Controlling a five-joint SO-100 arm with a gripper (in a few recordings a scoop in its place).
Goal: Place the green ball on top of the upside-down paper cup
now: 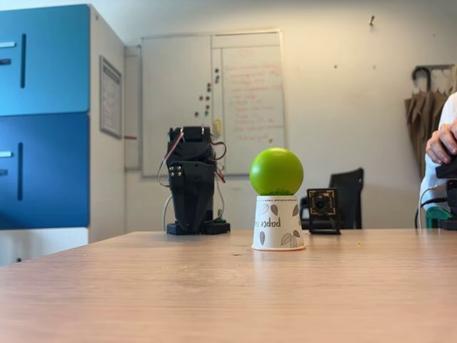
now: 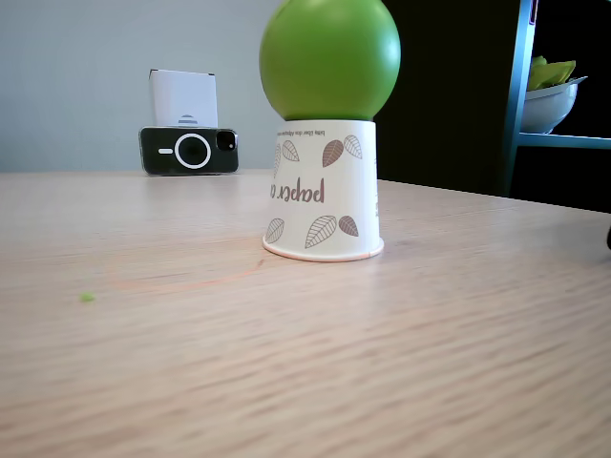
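Note:
The lime-green ball (image 1: 276, 171) rests on the flat top of the upside-down paper cup (image 1: 278, 223), a white cup printed with brown leaves and inverted lettering, standing mid-table. Seen close up in a fixed view, the ball (image 2: 329, 59) sits centred on the cup (image 2: 323, 191). My black arm is folded at the far side of the table, left of the cup and well apart from it. Its gripper (image 1: 191, 214) points down at the base. The fingers merge into one dark shape, so their state is unclear. Nothing is held.
A small camera on a stand (image 1: 323, 205) is just behind and right of the cup. A person's hand (image 1: 443, 141) shows at the right edge. A phone (image 2: 189, 151) leans at the table's far side, a green crumb (image 2: 87, 298) lies on the wood, and a shelf with a bowl (image 2: 552, 103) stands right.

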